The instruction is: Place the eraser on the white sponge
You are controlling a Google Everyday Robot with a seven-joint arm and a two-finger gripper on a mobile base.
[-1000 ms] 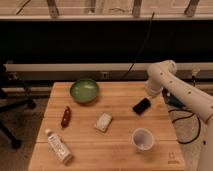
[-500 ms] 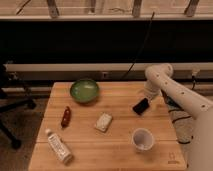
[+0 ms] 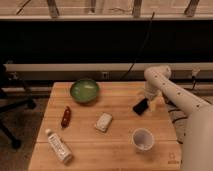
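The eraser (image 3: 141,106), a small flat black slab, is at the right side of the wooden table (image 3: 115,152), tilted on a diagonal. My gripper (image 3: 148,99) comes down from the white arm's elbow and sits right at the eraser's upper right end, touching or nearly touching it. The white sponge (image 3: 104,121), a cream block, lies near the table's middle, to the left of and slightly nearer than the eraser.
A green bowl (image 3: 84,91) is at the back left. A dark red-brown elongated object (image 3: 65,116) and a white labelled bottle (image 3: 58,145) lie at the left. A white cup (image 3: 142,138) stands front right. An office chair (image 3: 10,100) is left of the table.
The gripper has come down and closed in over the eraser. The eraser has stayed in about the same spot.
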